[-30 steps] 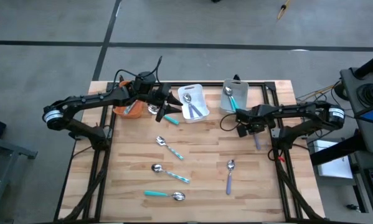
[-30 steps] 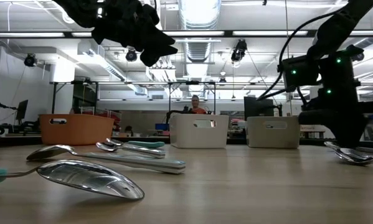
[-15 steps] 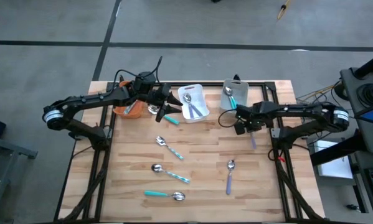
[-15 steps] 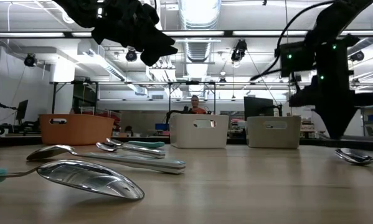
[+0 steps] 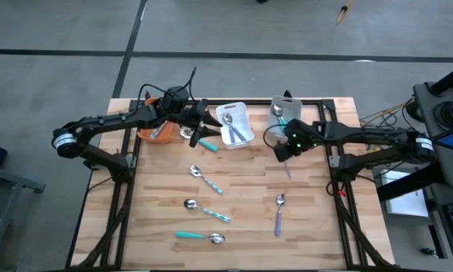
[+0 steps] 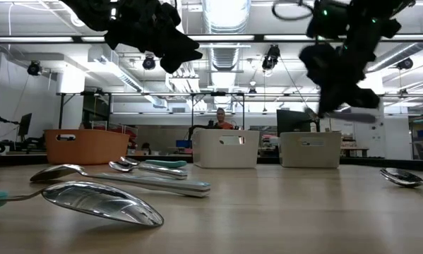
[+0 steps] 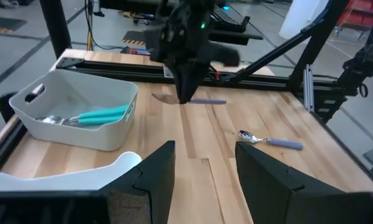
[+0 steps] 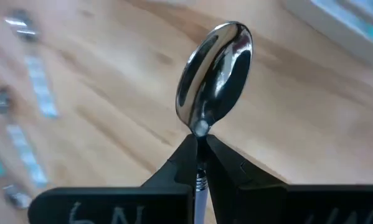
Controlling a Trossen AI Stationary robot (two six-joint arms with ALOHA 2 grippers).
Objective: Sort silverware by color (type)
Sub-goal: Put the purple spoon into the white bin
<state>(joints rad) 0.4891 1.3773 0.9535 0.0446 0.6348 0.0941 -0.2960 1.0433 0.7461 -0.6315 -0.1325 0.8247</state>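
Three bins stand along the far edge of the wooden table: an orange bin at the left, a white bin in the middle holding lavender-handled pieces, and a grey bin to the right holding a teal-handled spoon. The left gripper hovers between the orange and white bins with its fingers spread apart and nothing between them. The right gripper hangs above the table just near of the grey bin, its fingers pinched on the neck of a lavender-handled spoon, whose handle trails toward the near side. Five more pieces lie loose on the table: two striped-handled spoons left of centre, a teal spoon near the front edge, another under the left gripper, and a lavender spoon to the right.
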